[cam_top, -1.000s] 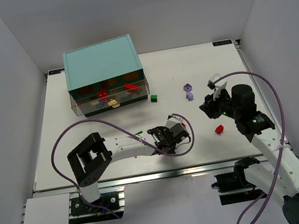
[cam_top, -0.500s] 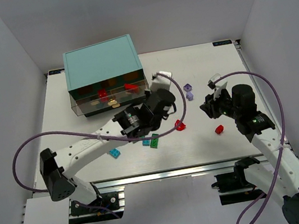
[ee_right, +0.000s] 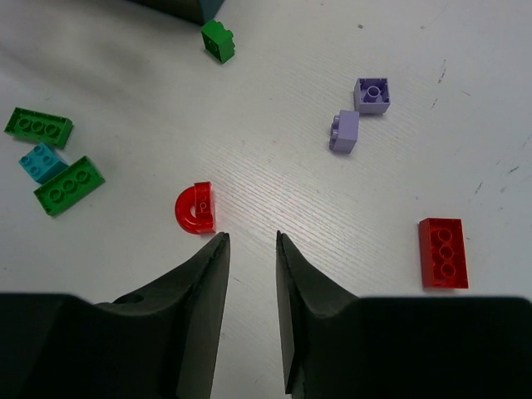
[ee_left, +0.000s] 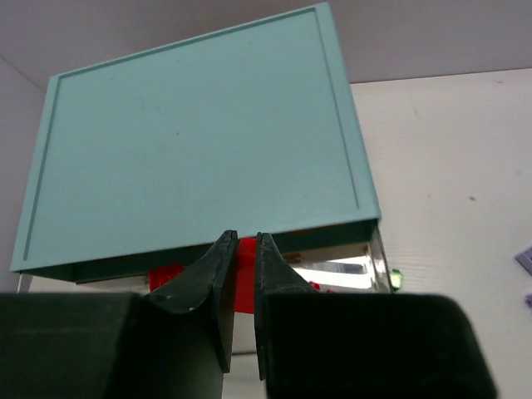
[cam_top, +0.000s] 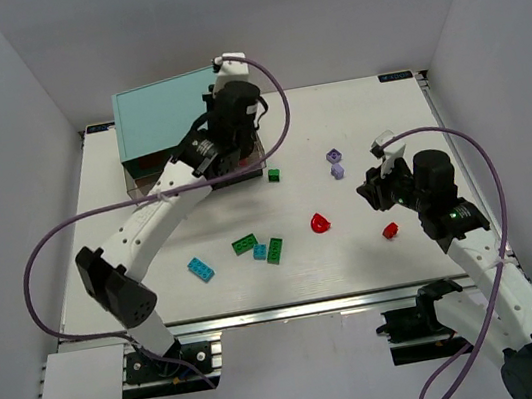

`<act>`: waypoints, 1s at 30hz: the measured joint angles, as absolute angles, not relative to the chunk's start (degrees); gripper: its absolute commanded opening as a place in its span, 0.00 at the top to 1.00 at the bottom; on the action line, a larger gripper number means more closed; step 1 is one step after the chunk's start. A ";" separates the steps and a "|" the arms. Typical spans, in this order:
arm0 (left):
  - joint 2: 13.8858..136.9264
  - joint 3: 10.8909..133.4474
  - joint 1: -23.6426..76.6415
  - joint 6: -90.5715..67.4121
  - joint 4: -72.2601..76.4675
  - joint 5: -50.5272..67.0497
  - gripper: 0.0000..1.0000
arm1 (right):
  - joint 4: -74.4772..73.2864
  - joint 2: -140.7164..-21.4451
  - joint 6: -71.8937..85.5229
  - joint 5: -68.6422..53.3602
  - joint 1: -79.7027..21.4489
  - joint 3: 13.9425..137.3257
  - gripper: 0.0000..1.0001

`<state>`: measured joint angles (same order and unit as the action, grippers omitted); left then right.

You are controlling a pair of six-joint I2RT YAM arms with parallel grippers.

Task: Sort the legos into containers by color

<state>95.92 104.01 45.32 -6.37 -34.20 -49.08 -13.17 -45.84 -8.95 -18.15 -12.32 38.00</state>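
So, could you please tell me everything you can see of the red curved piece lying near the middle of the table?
The red curved piece is glossy plastic, a half-ring with a straight blocky edge closing one side and a small hole in the middle. It lies flat on the white table, apart from every other piece, with the nearest green brick well to one side. The nearly shut right pincer hovers close by without touching it.

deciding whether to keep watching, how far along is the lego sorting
Early on. Done: some red plastic pieces sit in the open brownish translucent drawer. In hand: the left gripper pinches a small red lego above it. Left: red arch, red brick, green bricks, cyan bricks and lavender pieces lie loose; the right gripper hangs nearly shut, empty.
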 measured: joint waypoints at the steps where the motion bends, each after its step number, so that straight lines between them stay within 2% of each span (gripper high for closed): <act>1: 97.23 105.27 44.25 -6.20 -34.30 -48.99 0.96 | -13.17 -45.84 -8.97 -18.15 -12.32 38.00 0.66; 8: 104.47 107.09 37.39 -6.22 -36.36 -46.74 0.93 | -13.17 -45.84 -8.97 -18.17 -11.97 38.00 0.66; 11: 106.61 106.91 34.76 -7.01 -37.71 -45.01 0.87 | -13.17 -45.84 -8.97 -18.17 -11.94 38.00 0.66; 15: 106.37 106.26 32.56 -8.03 -37.71 -43.27 0.70 | -13.17 -45.84 -8.97 -18.17 -11.94 38.00 0.64; 16: 106.04 105.95 32.29 -8.25 -37.67 -42.72 0.58 | -13.17 -45.84 -8.97 -18.17 -11.94 38.00 0.62; 19: 105.41 104.31 31.90 -8.97 -37.74 -41.25 0.50 | -13.15 -46.09 -8.97 -18.17 -11.88 38.00 0.59; 30: 98.67 96.01 31.38 -10.41 -34.37 -36.99 0.48 | -13.15 -47.11 -8.99 -18.17 -11.60 37.67 0.58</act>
<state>98.67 96.01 31.38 -10.41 -34.37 -36.99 -13.15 -47.11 -8.99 -18.17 -11.60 37.67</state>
